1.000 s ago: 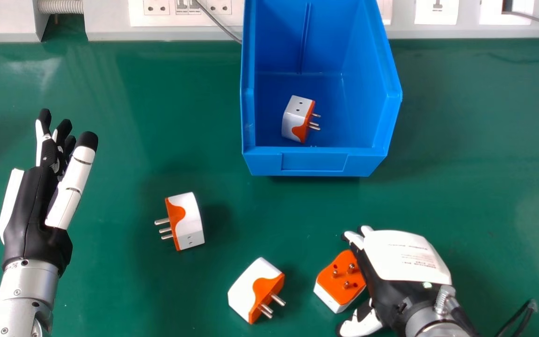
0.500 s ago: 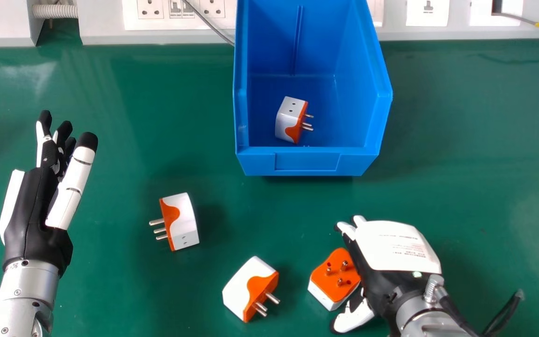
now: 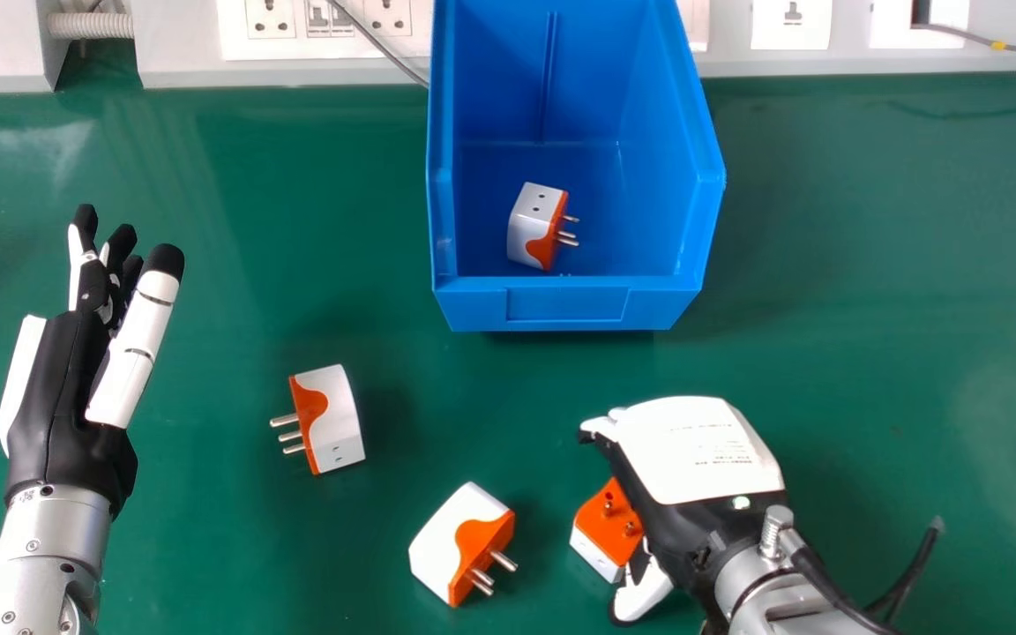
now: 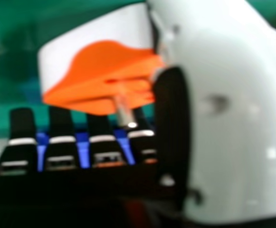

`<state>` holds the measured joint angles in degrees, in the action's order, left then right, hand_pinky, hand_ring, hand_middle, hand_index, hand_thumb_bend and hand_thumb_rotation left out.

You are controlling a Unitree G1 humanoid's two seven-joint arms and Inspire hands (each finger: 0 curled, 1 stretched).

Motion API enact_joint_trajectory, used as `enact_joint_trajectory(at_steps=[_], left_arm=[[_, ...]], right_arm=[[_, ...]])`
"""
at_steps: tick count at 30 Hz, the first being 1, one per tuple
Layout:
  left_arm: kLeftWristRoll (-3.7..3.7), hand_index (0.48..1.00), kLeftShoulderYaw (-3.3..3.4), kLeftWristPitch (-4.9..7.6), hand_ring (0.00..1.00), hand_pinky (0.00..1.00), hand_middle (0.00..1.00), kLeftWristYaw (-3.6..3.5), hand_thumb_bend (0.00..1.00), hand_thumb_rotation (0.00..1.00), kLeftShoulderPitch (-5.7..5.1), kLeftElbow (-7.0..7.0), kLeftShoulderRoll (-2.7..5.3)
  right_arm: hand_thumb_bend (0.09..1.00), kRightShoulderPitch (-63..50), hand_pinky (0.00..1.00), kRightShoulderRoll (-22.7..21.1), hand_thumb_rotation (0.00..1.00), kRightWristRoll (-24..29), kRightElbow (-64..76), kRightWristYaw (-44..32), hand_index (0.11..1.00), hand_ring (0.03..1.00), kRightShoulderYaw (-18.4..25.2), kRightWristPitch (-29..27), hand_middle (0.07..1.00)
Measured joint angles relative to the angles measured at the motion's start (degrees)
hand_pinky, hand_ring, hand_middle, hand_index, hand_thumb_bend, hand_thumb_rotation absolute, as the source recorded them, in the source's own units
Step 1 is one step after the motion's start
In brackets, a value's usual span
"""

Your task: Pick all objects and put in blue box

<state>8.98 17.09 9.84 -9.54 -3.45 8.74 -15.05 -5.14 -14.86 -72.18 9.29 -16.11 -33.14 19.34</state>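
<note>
Green tabletop (image 3: 870, 265) runs back to wall sockets (image 3: 389, 18), ahead of your R hand (image 3: 702, 450). That hand is open, fingers straight, w/ near adapter (image 3: 598, 534) b/w them & the thumb, prob. b/c closing there would catch its body from the sides. Can't tell if they're touching. Next adapter (image 3: 455, 547) lies L of it; far adapter (image 3: 332, 419) sits well L & a bit ahead of R hand. Boxed adapter (image 3: 533, 225) is ahead-L of the hand, inside your blue box (image 3: 565, 304), so that one counts as done. Your L hand (image 3: 58, 379) is open too, far L, prob. parked wide to give R room. Confirm the grip before lifting, b/c smooth sides may slip.
</note>
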Motion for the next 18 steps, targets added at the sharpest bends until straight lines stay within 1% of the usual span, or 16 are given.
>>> enact_joint_trajectory(at_steps=[1, 3, 4, 5, 6, 9, 10, 11, 12, 13, 14, 15, 16, 18], left_arm=[[-0.01, 1.0, 0.0, -0.19, 1.0, 1.0, 1.0, 0.05, 0.55, 0.76, -0.01, -0.28, 0.0], [-0.01, 1.0, 0.0, -0.41, 1.0, 1.0, 1.0, 0.1, 0.55, 0.76, -0.01, -0.69, 0.0], [-0.01, 1.0, 0.0, -0.44, 1.0, 1.0, 1.0, 0.1, 0.54, 0.76, -0.01, -0.78, 0.0], [-0.03, 1.0, -0.02, -0.44, 1.0, 1.0, 1.0, 0.08, 0.54, 0.76, -0.01, -0.82, 0.0], [-0.05, 1.0, -0.03, -0.44, 1.0, 1.0, 1.0, 0.04, 0.54, 0.76, -0.01, -0.82, 0.0], [-0.05, 1.0, -0.02, -0.41, 1.0, 1.0, 1.0, -0.09, 0.54, 0.76, -0.02, -0.82, 0.0], [-0.05, 1.0, -0.02, -0.4, 1.0, 1.0, 1.0, -0.12, 0.54, 0.76, -0.02, -0.82, 0.0], [-0.05, 1.0, -0.02, -0.4, 1.0, 1.0, 1.0, -0.13, 0.54, 0.76, -0.02, -0.82, 0.0], [-0.05, 1.0, -0.02, -0.41, 1.0, 1.0, 1.0, -0.13, 0.54, 0.76, -0.03, -0.85, 0.0], [-0.05, 1.0, -0.02, -0.41, 1.0, 1.0, 1.0, -0.13, 0.54, 0.76, -0.05, -0.92, 0.0], [-0.05, 1.0, 0.0, -0.41, 1.0, 1.0, 1.0, -0.13, 0.54, 0.76, -0.07, -0.99, -0.01], [-0.05, 1.0, 0.0, -0.41, 1.0, 1.0, 1.0, -0.13, 0.54, 0.76, -0.07, -1.04, -0.01], [-0.04, 1.0, 0.03, -0.42, 1.0, 1.0, 1.0, -0.13, 0.54, 0.76, -0.07, -1.04, -0.02], [-0.04, 1.0, 0.07, -0.43, 1.0, 1.0, 1.0, -0.13, 0.54, 0.76, -0.07, -1.04, -0.06]], right_arm=[[0.413, 0.11, 0.58, -0.5, 0.06, 0.14, -0.13, 0.36, 0.694, 0.671, -0.03, -0.64, 0.702], [0.413, 0.67, 0.58, -1.37, 0.06, 0.52, -0.61, 0.63, 0.694, 0.671, -0.03, -1.67, 0.702], [0.434, 1.17, 0.51, -1.57, 0.05, 0.77, -0.97, 0.51, 0.653, 0.612, -0.01, -2.16, 0.648], [0.434, 1.88, 0.51, -1.91, 0.05, 1.21, -1.34, 0.06, 0.653, 0.612, 0.0, -2.74, 0.648], [0.448, 2.41, 0.45, -2.27, 0.04, 1.82, -1.55, -0.42, 0.63, 0.56, 0.04, -3.08, 0.606], [0.448, 3.65, 0.45, -3.29, 0.04, 2.01, -2.04, -1.28, 0.63, 0.56, -0.12, -4.07, 0.606], [0.459, 4.01, 0.4, -3.66, 0.03, 2.01, -2.16, -1.37, 0.612, 0.514, -0.3, -4.47, 0.571], [0.459, 4.43, 0.4, -4.08, 0.03, 2.0, -2.35, -1.35, 0.612, 0.514, -0.42, -5.01, 0.571], [0.47, 4.77, 0.33, -4.45, 0.02, 2.03, -2.59, -1.15, 0.586, 0.491, -0.47, -5.44, 0.557], [0.47, 5.1, 0.33, -4.74, 0.02, 2.04, -2.84, -0.82, 0.586, 0.491, -0.46, -6.01, 0.557], [0.479, 5.65, 0.28, -5.04, 0.02, 2.15, -3.24, -0.4, 0.564, 0.473, -0.42, -6.43, 0.545], [0.479, 6.05, 0.28, -5.27, 0.02, 2.28, -3.48, -0.17, 0.564, 0.473, -0.44, -6.86, 0.545], [0.486, 6.29, 0.24, -5.45, 0.02, 2.7, -3.75, 0.06, 0.546, 0.46, -0.33, -7.33, 0.536], [0.486, 6.33, 0.24, -5.57, 0.02, 3.83, -4.26, 1.31, 0.546, 0.46, -0.04, -7.57, 0.536]])
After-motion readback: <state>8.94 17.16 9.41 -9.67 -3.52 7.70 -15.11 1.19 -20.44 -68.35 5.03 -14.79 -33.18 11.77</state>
